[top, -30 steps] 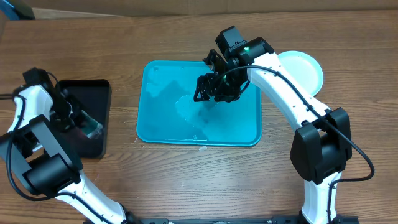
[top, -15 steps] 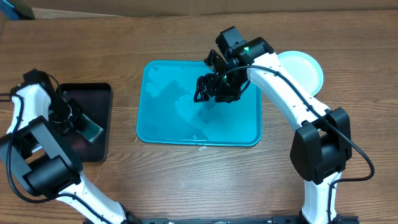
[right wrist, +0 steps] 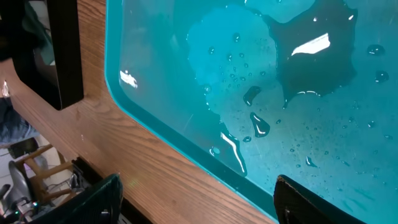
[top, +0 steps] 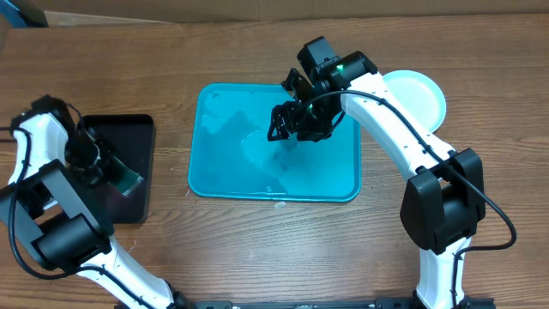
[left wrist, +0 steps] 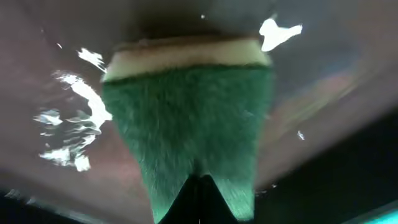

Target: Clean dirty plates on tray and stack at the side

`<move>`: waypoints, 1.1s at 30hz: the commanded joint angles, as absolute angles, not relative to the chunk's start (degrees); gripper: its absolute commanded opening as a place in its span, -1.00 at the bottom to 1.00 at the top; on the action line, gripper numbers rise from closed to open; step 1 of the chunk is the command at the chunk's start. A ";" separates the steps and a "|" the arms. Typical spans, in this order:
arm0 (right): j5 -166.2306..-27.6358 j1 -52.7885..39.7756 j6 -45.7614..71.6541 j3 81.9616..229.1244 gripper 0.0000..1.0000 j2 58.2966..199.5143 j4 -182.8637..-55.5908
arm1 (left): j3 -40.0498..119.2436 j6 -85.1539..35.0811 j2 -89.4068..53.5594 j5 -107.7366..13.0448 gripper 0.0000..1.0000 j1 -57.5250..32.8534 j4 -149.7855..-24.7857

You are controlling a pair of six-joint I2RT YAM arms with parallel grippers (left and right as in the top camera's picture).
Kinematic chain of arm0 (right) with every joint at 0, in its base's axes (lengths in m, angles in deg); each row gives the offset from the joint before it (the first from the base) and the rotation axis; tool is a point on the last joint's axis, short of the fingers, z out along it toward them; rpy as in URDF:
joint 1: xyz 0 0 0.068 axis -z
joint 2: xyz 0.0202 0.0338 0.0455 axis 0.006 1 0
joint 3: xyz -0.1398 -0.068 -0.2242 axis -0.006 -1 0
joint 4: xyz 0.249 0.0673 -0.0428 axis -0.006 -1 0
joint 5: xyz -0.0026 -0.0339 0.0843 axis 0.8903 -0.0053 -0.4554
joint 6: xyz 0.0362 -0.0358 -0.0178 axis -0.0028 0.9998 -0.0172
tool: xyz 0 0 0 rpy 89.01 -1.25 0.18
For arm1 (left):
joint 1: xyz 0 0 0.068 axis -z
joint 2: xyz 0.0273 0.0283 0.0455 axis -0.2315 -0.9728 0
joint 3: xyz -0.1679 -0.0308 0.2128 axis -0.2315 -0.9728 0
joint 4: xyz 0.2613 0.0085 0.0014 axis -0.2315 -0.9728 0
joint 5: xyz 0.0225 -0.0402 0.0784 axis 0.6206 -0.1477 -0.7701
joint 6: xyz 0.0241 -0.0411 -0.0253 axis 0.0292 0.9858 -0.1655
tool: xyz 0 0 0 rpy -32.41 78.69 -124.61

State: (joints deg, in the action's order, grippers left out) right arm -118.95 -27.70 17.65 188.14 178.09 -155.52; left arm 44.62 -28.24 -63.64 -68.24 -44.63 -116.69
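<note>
The teal-blue tray [top: 214, 163] lies mid-table, wet and with no plate on it; the right wrist view [right wrist: 186, 81] shows water drops and puddles on it. A white plate sits on the table at the right, partly hidden by the right arm. My right gripper [top: 290, 123] hangs open and empty over the tray's middle; its fingers [right wrist: 199, 193] frame the tray's edge. My left gripper [top: 105, 165] is shut on a green sponge [left wrist: 186, 118] pressed on the black tray.
A smaller black tray [top: 137, 129] stands left of the teal tray, its wet floor [left wrist: 323, 93] glinting under the sponge. Bare wooden table [top: 257, 249] lies in front. Cardboard boxes line the far edge.
My left gripper has shifted slightly with the sponge inside the black tray, and the black tray has nudged a little toward the front. The right arm has not moved.
</note>
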 commanded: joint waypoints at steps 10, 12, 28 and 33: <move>-118.95 -27.50 17.84 188.19 0.61 176.76 -155.06 | 36.49 -27.56 -64.23 -70.49 -0.92 -44.96 -106.38; -118.98 -27.50 17.84 188.21 0.61 176.74 -154.86 | 40.32 -26.73 -64.23 -70.51 -0.92 -44.96 -109.98; -112.70 -27.28 17.65 188.73 0.78 164.70 -158.80 | 63.75 -26.38 -47.49 -69.95 -0.88 -44.48 -130.75; -111.37 -27.28 17.62 188.73 0.79 160.15 -163.04 | 63.71 -29.72 -37.93 -62.97 -0.48 -44.45 -133.13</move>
State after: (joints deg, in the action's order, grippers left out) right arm -113.45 -27.54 17.60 188.16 162.84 -162.03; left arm 62.42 -27.65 -42.79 -67.72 -44.74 -132.19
